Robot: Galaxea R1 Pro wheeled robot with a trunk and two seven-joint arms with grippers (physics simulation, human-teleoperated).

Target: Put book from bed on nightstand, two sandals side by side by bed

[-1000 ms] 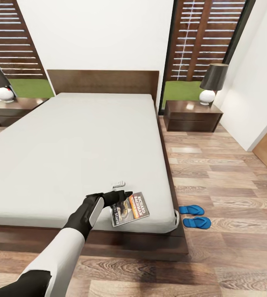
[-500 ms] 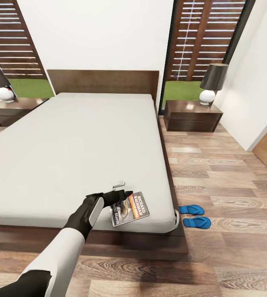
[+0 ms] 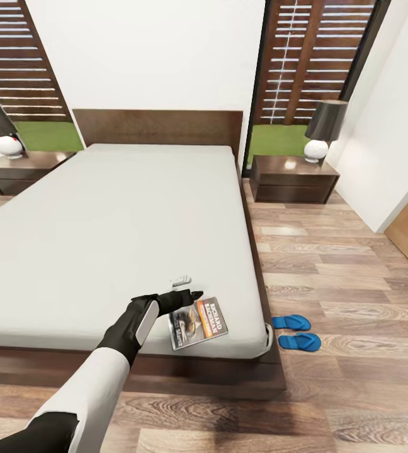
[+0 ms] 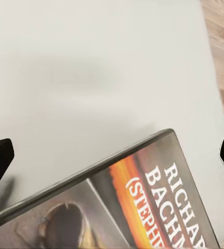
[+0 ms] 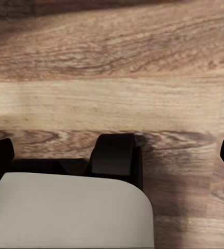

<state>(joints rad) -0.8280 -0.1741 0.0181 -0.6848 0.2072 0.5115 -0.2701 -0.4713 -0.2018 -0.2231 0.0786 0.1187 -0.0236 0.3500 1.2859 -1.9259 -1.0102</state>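
Book [image 3: 198, 321] on bed [image 3: 103, 226], left tool [image 3: 188, 298] wide apart over it, unmoved, view shifted slightly.

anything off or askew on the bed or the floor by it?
Only the book: it lies skewed near the bed's foot corner, not square to the mattress edges, with the left gripper open at it. The two sandals sit neatly side by side on the floor beside the bed. No damage shows.

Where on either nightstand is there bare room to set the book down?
Right nightstand: its lamp crowds the window-side end, and the top toward the bed is bare. Left nightstand: the lamp fills the outer end, and the bed-side part is free.
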